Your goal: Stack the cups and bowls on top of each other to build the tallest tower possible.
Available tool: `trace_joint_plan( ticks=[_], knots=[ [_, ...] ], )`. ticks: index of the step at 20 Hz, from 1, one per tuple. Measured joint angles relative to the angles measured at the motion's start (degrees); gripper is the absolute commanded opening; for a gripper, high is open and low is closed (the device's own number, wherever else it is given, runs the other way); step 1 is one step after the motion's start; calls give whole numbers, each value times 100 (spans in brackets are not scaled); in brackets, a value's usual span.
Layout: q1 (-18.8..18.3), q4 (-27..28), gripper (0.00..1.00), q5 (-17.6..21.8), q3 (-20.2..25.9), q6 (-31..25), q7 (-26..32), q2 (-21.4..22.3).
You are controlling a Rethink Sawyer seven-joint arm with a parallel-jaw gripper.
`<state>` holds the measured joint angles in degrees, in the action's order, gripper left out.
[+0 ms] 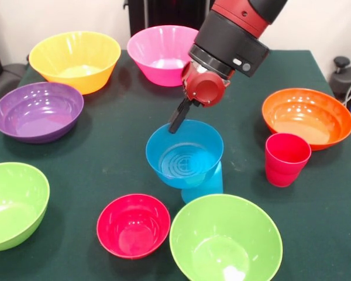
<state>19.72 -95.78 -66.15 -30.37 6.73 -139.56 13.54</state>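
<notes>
Green cloth: covers the whole worktop [105, 140], so the glossy plastic stands out nicely.
Lime bowl [11, 205]: far out to one side of the hand and lower in the picture, parked, not in play yet I'd say.
Purple bowl [38, 111]: same side, roughly level with the hand, mouth up.
Yellow bowl [76, 58]: beyond that, well apart from the hand.
Small red bowl [133, 225]: below the hand, loose, probably a next tower piece.
Pink bowl [161, 52]: just behind the hand.
Hand [179, 117]: dark finger dipping to the blue bowl's rim; pinching it.
Blue bowl [184, 155]: right under the hand, held tilted over the blue cup [205, 184], so that's the tower starting.
Second lime bowl [225, 240]: below the tower.
Red cup [286, 159]: other side, upright, waiting.
Orange bowl [307, 117]: just behind that cup.
</notes>
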Motion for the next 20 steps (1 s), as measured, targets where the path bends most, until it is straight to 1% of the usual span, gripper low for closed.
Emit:
trace_joint_plan(
  ticks=[6, 11, 20],
  knots=[
    [88, 10, 0, -57, -138, 0, 0, -101],
    [266, 66, 0, -164, -311, -90, 0, -267],
    [475, 285, 0, -188, -650, -662, -40, -574]
  ],
)
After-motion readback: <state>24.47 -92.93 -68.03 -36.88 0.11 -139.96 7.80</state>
